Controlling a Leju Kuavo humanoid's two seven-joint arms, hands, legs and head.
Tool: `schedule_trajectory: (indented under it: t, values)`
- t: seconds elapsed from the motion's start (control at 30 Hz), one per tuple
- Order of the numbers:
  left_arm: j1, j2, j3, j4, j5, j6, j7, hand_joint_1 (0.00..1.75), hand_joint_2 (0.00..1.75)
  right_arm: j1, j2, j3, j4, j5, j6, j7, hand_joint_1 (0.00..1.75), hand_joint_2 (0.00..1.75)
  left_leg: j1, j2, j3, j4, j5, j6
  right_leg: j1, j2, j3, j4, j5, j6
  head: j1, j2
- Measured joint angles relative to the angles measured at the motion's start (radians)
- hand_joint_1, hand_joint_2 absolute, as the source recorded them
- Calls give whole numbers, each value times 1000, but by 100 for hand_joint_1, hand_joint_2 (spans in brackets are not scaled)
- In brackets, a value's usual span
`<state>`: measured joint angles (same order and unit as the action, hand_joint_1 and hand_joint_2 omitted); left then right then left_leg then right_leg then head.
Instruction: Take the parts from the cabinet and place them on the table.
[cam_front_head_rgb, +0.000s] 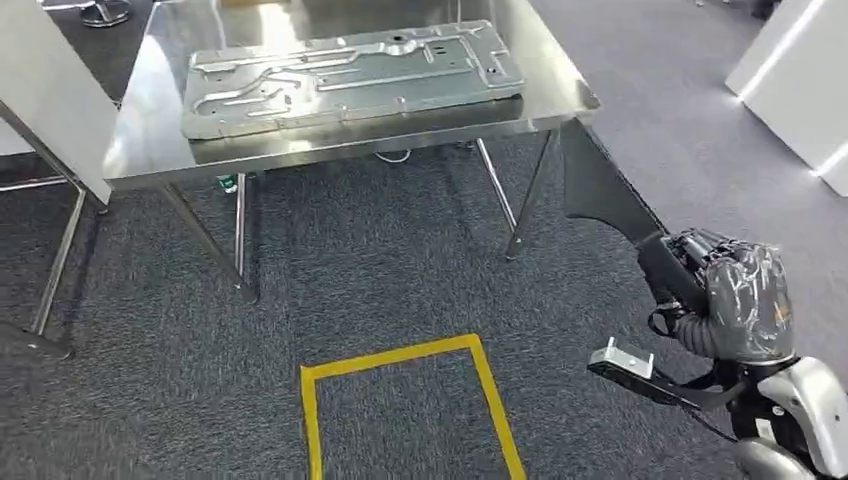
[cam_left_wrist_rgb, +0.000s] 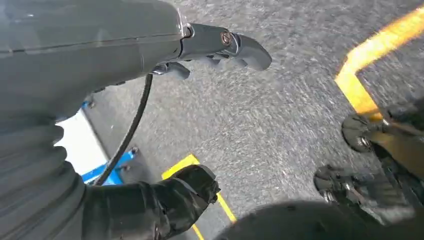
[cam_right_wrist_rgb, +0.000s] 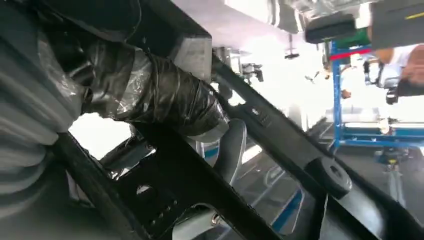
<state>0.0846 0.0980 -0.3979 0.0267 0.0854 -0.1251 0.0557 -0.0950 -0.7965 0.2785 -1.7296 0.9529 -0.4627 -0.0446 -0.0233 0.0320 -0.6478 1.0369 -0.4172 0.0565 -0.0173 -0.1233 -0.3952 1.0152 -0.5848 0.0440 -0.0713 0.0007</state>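
Observation:
A long black part (cam_front_head_rgb: 603, 190) is gripped by my right hand (cam_front_head_rgb: 738, 300), which is wrapped in shiny film at the lower right of the head view. The part's far end reaches up toward the near right corner of the steel table (cam_front_head_rgb: 140, 150). A small silver bracket (cam_front_head_rgb: 622, 357) sticks out below the hand. In the right wrist view, the fingers (cam_right_wrist_rgb: 165, 97) curl around the black part (cam_right_wrist_rgb: 175, 185). A large stamped grey metal panel (cam_front_head_rgb: 350, 75) lies flat on the table. My left hand (cam_left_wrist_rgb: 100, 55) hangs over the carpet, its thumb and fingers apart and nothing in it.
A yellow tape rectangle (cam_front_head_rgb: 400, 355) marks the grey carpet in front of me. The table's thin legs (cam_front_head_rgb: 525, 195) stand between me and the tabletop. White panels stand at the far right (cam_front_head_rgb: 800, 80) and at the left (cam_front_head_rgb: 50, 90).

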Motion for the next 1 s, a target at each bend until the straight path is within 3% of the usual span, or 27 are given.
schedule_trajectory:
  t: [0.03,0.07,0.1,0.17,0.2,0.23,0.27,0.3,0.37,0.4,0.43,0.5,0.53,0.57,0.6,0.67,0.7,0.73,0.77,0.83,0.87,0.9,0.93,1.0]
  values:
    - [5,0,0,0,-1,0,0,0,175,1,0,0,0,0,0,0,175,175,4,-8,22,-15,-5,3,-6,44,-18,46,7,-1,3,0]
    - [4,0,0,0,-1,0,0,0,175,-1,0,0,0,0,0,0,175,175,5,-17,38,-22,-11,10,-6,88,-56,112,8,-6,3,0]
    - [1,0,0,0,-1,0,0,0,175,0,0,-1,0,0,0,0,175,175,6,-30,51,-25,-17,14,-6,111,-110,187,-11,-8,3,0]
    - [-3,-1,0,0,-1,0,0,0,175,2,0,0,0,0,1,0,175,175,6,-63,73,-28,-35,16,-6,120,-209,278,-99,-6,3,0]
    - [-3,-2,0,0,-1,0,0,0,175,2,0,0,1,0,1,0,175,175,6,-80,88,-28,-45,15,-6,121,-238,281,-132,-3,2,0]
    - [-3,-2,0,0,-1,0,0,0,175,2,0,0,1,0,1,0,175,175,6,-95,104,-27,-56,14,-7,121,-253,256,-132,0,3,0]
    - [-2,-2,0,0,-1,0,0,0,175,2,0,0,1,0,1,0,175,175,7,-110,120,-25,-68,13,-8,123,-254,210,-101,1,3,0]
    - [0,-2,0,0,-1,0,0,0,175,2,0,0,1,0,1,0,175,175,8,-122,137,-24,-81,10,-11,131,-247,147,-37,4,3,0]
    - [0,-1,0,0,-1,0,0,0,175,7,1,0,2,1,5,0,175,175,7,-142,159,-13,-106,-3,-18,180,-249,45,152,10,2,0]
    - [-1,-1,1,0,-1,0,1,0,175,4,1,1,2,2,16,2,175,175,6,-156,155,-19,-112,-10,-10,166,-246,45,121,-13,4,-1]
    - [-1,-1,1,0,-2,0,3,0,175,4,-1,1,1,2,17,6,175,175,7,-160,154,-29,-115,-15,-5,162,-236,42,141,-20,4,0]
    - [4,-1,1,0,-2,0,3,0,175,-3,-3,0,0,3,18,10,175,175,7,-158,157,-15,-110,-21,-13,155,-218,30,135,-34,3,0]
    - [6,-2,1,0,-2,0,3,0,175,-3,-5,-1,0,5,18,10,175,175,6,-131,158,4,-111,-24,-11,152,-206,24,130,-40,4,0]
    - [4,-2,1,0,-2,-2,3,0,175,-1,-7,-2,0,6,17,9,175,175,6,-78,129,64,-113,-31,-7,145,-195,23,124,-50,0,-1]
    - [0,-2,1,0,-3,-2,3,0,175,-1,-9,-2,0,6,18,9,175,175,10,-53,81,139,-134,-38,-4,142,-187,22,117,-57,1,0]
    - [-5,-3,1,0,-3,-2,3,0,175,-1,-13,-2,0,6,18,9,175,175,13,-39,-17,278,-209,-44,1,135,-171,21,101,-60,1,-1]
    - [-6,-3,1,0,-3,-2,3,0,175,1,-13,-2,0,6,18,9,175,175,13,-39,-50,308,-224,-44,3,131,-160,21,93,-61,1,-1]
    - [-6,-3,1,0,-3,-2,3,0,175,1,-13,-2,0,6,18,9,175,175,12,-39,-58,293,-211,-40,5,129,-147,19,84,-62,0,0]
    - [-4,-3,1,0,-3,-2,3,0,175,1,-13,-2,0,6,18,9,175,175,8,-39,-44,230,-162,-30,7,127,-132,18,73,-63,1,0]
    - [-2,-1,1,0,-3,-2,3,0,175,1,-14,-2,0,6,18,9,175,175,-8,-35,17,55,-42,-4,7,122,-115,17,58,-64,1,-1]
    - [0,2,1,0,-3,-2,3,0,175,1,-14,-2,0,6,18,9,175,175,-23,-29,35,-6,-12,15,5,122,-107,16,52,-61,1,-1]
    - [1,8,0,0,-3,-3,3,0,175,3,-12,0,0,6,18,9,175,175,-28,-39,35,5,-61,22,4,126,-105,12,44,-50,2,-1]
    - [0,8,0,1,-2,-2,3,0,175,3,-13,0,0,6,18,9,175,175,-29,-44,44,-13,-61,25,0,124,-100,1,41,-44,0,0]
    - [4,9,1,1,-5,0,5,0,175,7,-16,-2,0,6,18,9,175,175,-29,-42,68,-52,-41,41,1,124,-82,9,73,-37,1,0]
